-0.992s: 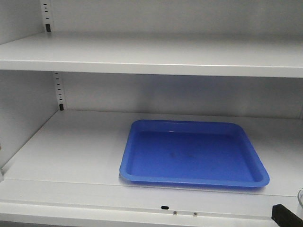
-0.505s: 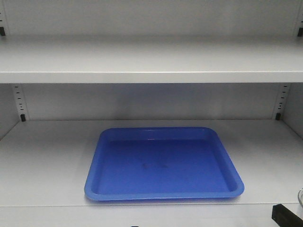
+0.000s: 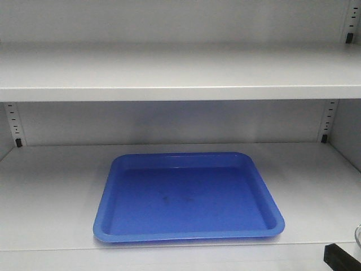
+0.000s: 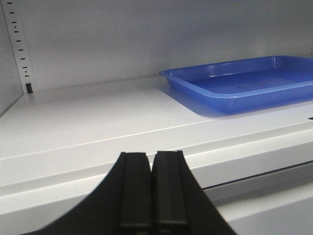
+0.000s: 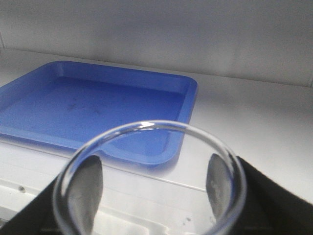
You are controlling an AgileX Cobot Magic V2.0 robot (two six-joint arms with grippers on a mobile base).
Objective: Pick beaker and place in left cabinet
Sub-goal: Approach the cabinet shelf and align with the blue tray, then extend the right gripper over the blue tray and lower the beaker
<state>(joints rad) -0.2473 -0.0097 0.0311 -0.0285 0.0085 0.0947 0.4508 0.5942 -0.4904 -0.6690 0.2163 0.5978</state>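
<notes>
Right, front view first. We look straight into the cabinet [image 3: 169,121]. The upper shelf [image 3: 169,73] runs across at 12 o'clock and the lower shelf [image 3: 51,192] lies below it. A blue tray [image 3: 189,197] sits flat on the lower shelf toward 6 o'clock and looks empty. Peg strips [image 3: 12,121] stand at 9 and 3 o'clock. At 5 o'clock, on the frame edge, we note a dark tip of the right gripper [image 3: 340,258] with a sliver of the beaker [image 3: 359,236] just above it.

Left wrist view: the left gripper [image 4: 151,196] shows at 6 o'clock, its two fingers pressed flat together with nothing between them. It is level with the front lip of the lower shelf. The tray is at 2 o'clock, well apart from it.

Right wrist view: the beaker's round rim fills 6 o'clock, mouth up. The right gripper [image 5: 151,188] is clamped on the glass, with a dark pad seen through the wall at 8 o'clock and another at 4 o'clock. The tray lies beyond at 10 o'clock, and bare shelf at 2 o'clock. The beaker seems to be in the air at the shelf's front edge, not yet over it.

Our reading: the pick is done and the carry into the cabinet is in hand. Next calls for pushing forward over the front lip, lowering the beaker upright onto tray or shelf, then loosening the fingers.
</notes>
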